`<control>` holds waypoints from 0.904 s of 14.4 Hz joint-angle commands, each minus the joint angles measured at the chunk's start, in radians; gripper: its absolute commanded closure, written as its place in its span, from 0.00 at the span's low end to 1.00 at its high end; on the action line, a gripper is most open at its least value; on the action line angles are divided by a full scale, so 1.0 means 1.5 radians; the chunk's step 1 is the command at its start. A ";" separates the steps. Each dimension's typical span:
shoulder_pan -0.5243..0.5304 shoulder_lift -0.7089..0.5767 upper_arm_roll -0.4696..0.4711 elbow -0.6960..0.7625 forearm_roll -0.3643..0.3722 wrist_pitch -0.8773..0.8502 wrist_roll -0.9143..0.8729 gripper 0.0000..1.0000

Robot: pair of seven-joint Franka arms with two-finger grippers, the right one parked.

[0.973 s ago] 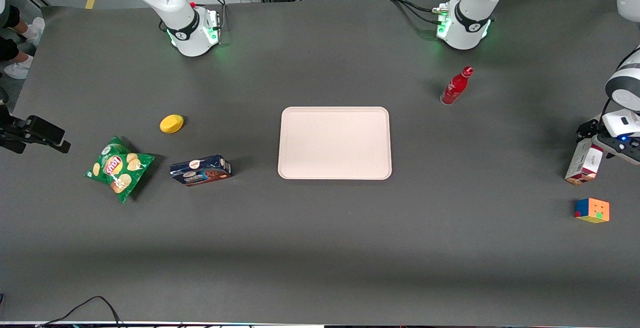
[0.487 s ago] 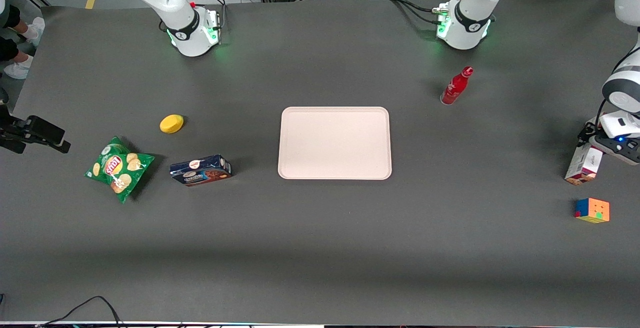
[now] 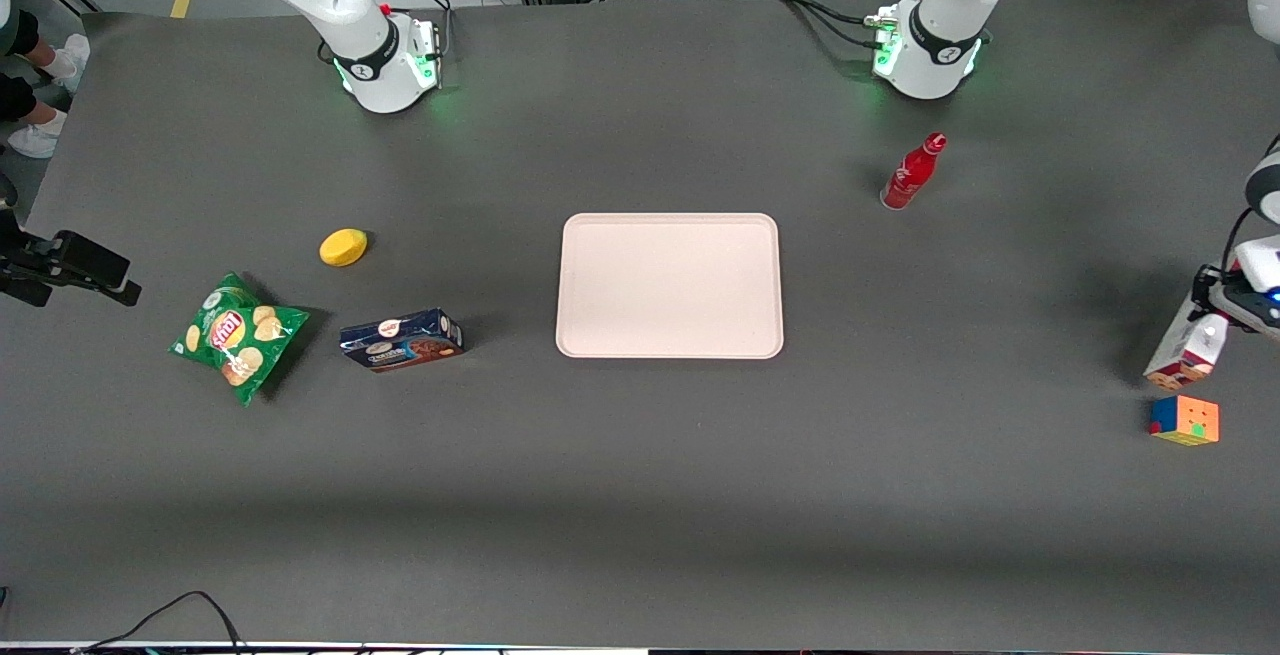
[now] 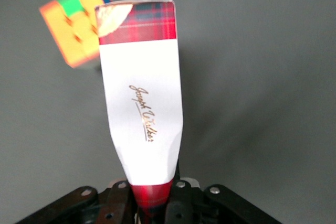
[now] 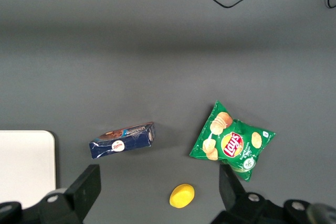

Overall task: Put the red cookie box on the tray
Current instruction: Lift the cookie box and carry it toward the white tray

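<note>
— Box (image 3: 1185,350) status?
— The gripper (image 4: 152,203) is clamped on its end, and it has swung up off the table since a second ago, hanging tilted just above the cube (image 3: 1184,420).
— So it's lifted?
— Seemingly; the tray (image 3: 669,285) lies well off toward the table's middle.

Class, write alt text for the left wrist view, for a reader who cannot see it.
The gripper is shut on one end of the red cookie box, a long carton with red plaid ends and a white panel bearing a script logo. A multicoloured puzzle cube lies on the grey table, partly hidden by the box.
</note>
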 commanded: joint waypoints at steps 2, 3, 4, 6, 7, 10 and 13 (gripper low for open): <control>-0.009 -0.092 0.008 0.037 0.033 -0.098 0.004 0.88; -0.009 -0.095 0.018 0.069 0.045 -0.151 0.000 0.88; -0.010 -0.094 0.025 0.114 0.065 -0.213 -0.015 0.88; -0.009 -0.094 0.025 0.207 0.123 -0.328 -0.067 0.87; -0.009 -0.094 0.025 0.244 0.140 -0.371 -0.081 0.87; -0.010 -0.094 0.025 0.292 0.144 -0.413 -0.083 0.87; -0.034 -0.098 0.019 0.304 0.144 -0.450 -0.166 0.87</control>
